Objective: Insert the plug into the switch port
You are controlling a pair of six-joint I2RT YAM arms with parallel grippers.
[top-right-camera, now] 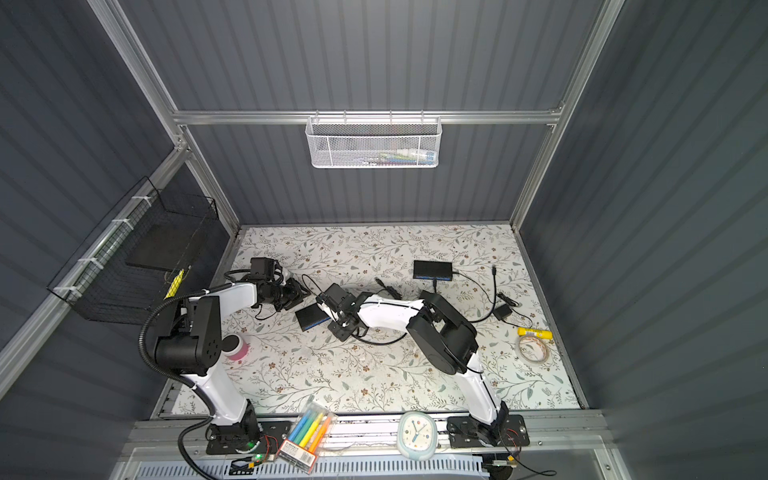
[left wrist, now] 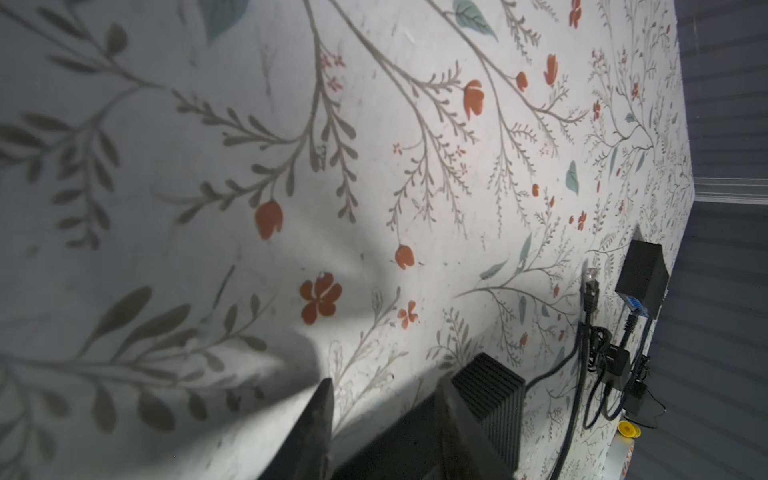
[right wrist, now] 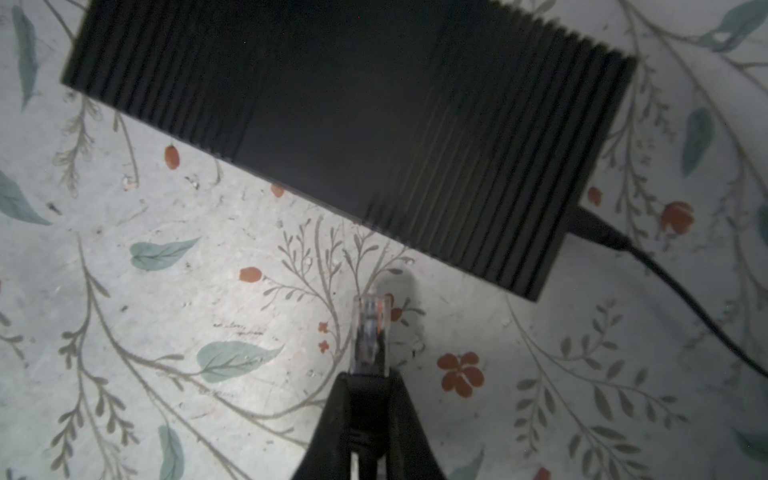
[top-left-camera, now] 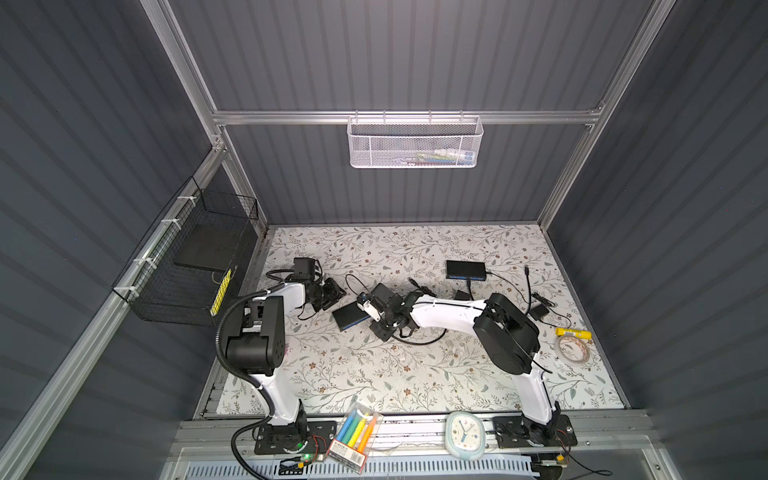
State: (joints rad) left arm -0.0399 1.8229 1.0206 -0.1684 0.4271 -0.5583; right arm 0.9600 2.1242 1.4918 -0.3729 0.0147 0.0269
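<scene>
The switch [top-left-camera: 347,319] [top-right-camera: 309,319] is a small black ribbed box with a blue edge, lying flat mid-table. In the right wrist view it [right wrist: 353,124] fills the upper part, with a black cable [right wrist: 665,282] leaving one end. My right gripper [right wrist: 368,384] [top-left-camera: 368,307] is shut on the black boot of the clear plug [right wrist: 370,328]. The plug's tip points at the switch's long side, a short gap away. No port shows in this view. My left gripper [left wrist: 386,380] [top-left-camera: 332,296] is open, low over the table. One of its fingers [left wrist: 449,424] stands beside the switch's end [left wrist: 494,399].
A second black switch [top-left-camera: 465,269] with cables plugged in lies at the back right, a loose cable plug [left wrist: 590,291] near it. A power adapter [top-left-camera: 538,311], a yellow tube [top-left-camera: 573,332] and a tape roll [top-left-camera: 573,348] sit right. A pink cup [top-right-camera: 237,347] stands left.
</scene>
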